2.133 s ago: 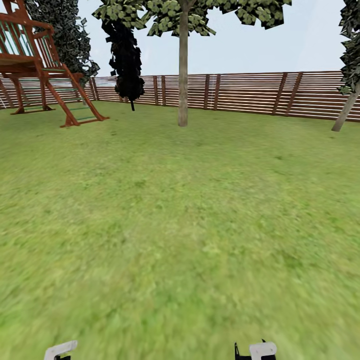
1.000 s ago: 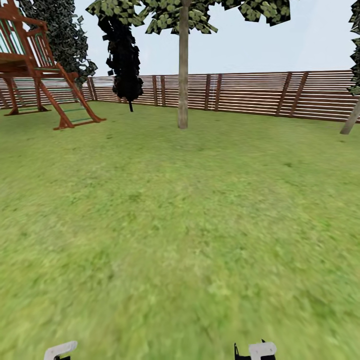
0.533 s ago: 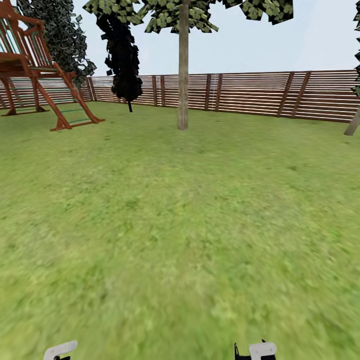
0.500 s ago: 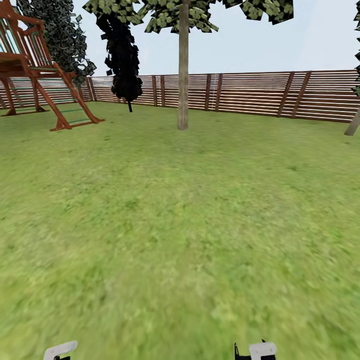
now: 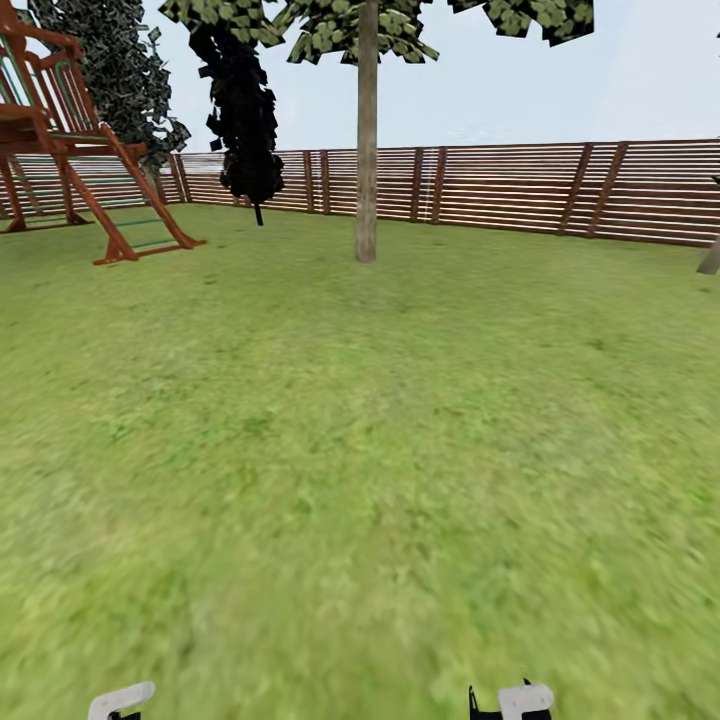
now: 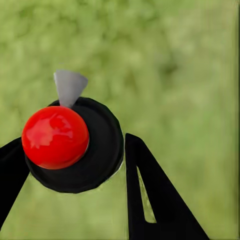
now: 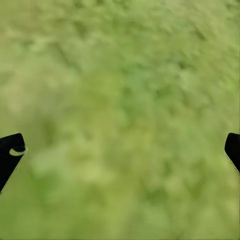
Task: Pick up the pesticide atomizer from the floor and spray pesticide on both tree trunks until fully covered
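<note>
Left tool (image 6: 72, 145) is clenched on the pesticide atomizer (image 6: 75, 145): the two black fingers (image 6: 150, 200) press against both sides of its round dark body. The left wrist view looks down on the atomizer's top, where a shiny red dome (image 6: 55, 136) sits, and a small grey pointed spout (image 6: 69, 86) stands out beside it. Under it there is only blurred green grass. The right tool (image 7: 120, 150) is released, and its fingers (image 7: 11, 152) are wide apart above the same grass and hold nothing. In the head view the lawn (image 5: 360, 450) of the garden stretches forward to a brown slatted fence (image 5: 520, 185). One tree (image 5: 367, 150) with a bare pale trunk and light green blocky leaves stands straight ahead, well apart from the robot and near the fence. To its left are a thin tree with very dark leaves (image 5: 245, 110) and a red-brown wooden play frame (image 5: 70, 150). At the right edge a piece of a slanted pale trunk (image 5: 710, 260) is visible.
</note>
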Controlling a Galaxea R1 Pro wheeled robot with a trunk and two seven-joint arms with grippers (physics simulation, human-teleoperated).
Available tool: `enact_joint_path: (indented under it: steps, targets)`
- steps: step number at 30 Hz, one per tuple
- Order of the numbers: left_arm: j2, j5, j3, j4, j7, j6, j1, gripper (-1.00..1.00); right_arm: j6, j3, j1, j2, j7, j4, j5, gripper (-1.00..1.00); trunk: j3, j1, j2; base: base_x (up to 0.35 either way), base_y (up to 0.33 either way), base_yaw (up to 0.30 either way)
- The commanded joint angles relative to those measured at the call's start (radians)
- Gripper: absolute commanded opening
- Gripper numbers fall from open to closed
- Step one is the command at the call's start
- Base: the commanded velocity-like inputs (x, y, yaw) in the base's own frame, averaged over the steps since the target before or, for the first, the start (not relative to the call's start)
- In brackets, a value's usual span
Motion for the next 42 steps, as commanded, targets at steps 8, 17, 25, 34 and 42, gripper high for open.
enact_joint_path:
  steps: [8,17,25,34,42]
  targets:
    - [0.0,0.0,0.0,0.0,0.001,0.001,0.0,-1.0,0.0,0.0,0.0,0.0,0.0,-0.001,0.0,1.0,0.0,0.0,0.0,0.34,0.0,0.0]
    - [0.0,0.0,0.0,0.0,0.001,0.001,0.0,-1.0,0.0,0.0,0.0,0.0,0.0,-0.001,0.0,1.0,0.0,0.0,0.0,0.34,0.0,0.0]
    - [0.0,-0.001,0.0,0.0,0.001,0.001,0.0,-1.0,0.0,0.0,0.0,0.0,0.0,-0.001,0.0,1.0,0.0,0.0,0.0,0.34,0.0,0.0]
    - [0.0,0.0,0.0,0.0,0.001,0.0,0.0,-1.0,0.0,0.0,0.0,0.0,0.0,-0.001,0.0,1.0,0.0,0.0,0.0,0.34,0.0,0.0]
    - [0.0,0.0,0.0,0.0,0.001,0.0,0.0,-1.0,0.0,0.0,0.001,0.0,0.0,-0.001,0.0,1.0,0.0,0.0,0.0,0.34,0.0,0.0]
